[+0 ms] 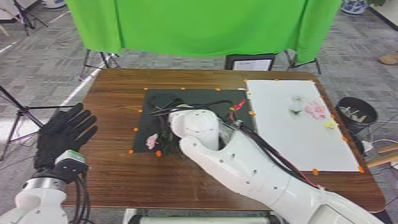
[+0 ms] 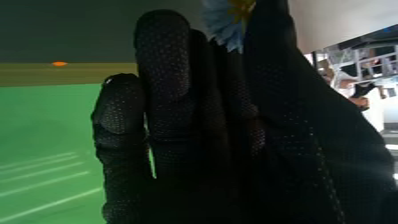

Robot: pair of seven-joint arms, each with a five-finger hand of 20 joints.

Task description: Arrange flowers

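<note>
Right hand (image 2: 195, 165) has its fingers straight and near each other, with the thumb set opposite; between them, towards their tips, is a blue flower (image 2: 222, 22) with a yellow middle. Whether they truly grip it, I cannot tell; it seems ready to be pinched or carried. Its head lies out by the tips, but its stem is hidden, so its long axis cannot be read. In the head view the right arm (image 1: 234, 162) slants from the near right corner over the black mat (image 1: 191, 93). The white sheet (image 1: 284, 145) lies to the right of that mat, its long side running near to far, so the coming move probably goes rightward and wants the stem turned to suit the flowers there. On its farther half are a pale flower (image 1: 297, 106), a pink one (image 1: 315, 110) beside it and a yellow one (image 1: 330, 125) nearer the right edge. Between mat and sheet, a red piece of the arm's wiring shows close to the mat's right edge; in a low sweep the cables (image 1: 266, 145) along the arm could drag. Another pink flower (image 1: 152, 141) lies at the mat's near left. Left hand (image 1: 62, 132), open and spread by the left edge of the desk (image 1: 111, 165), is well apart, so the right arm suits this work better.
</note>
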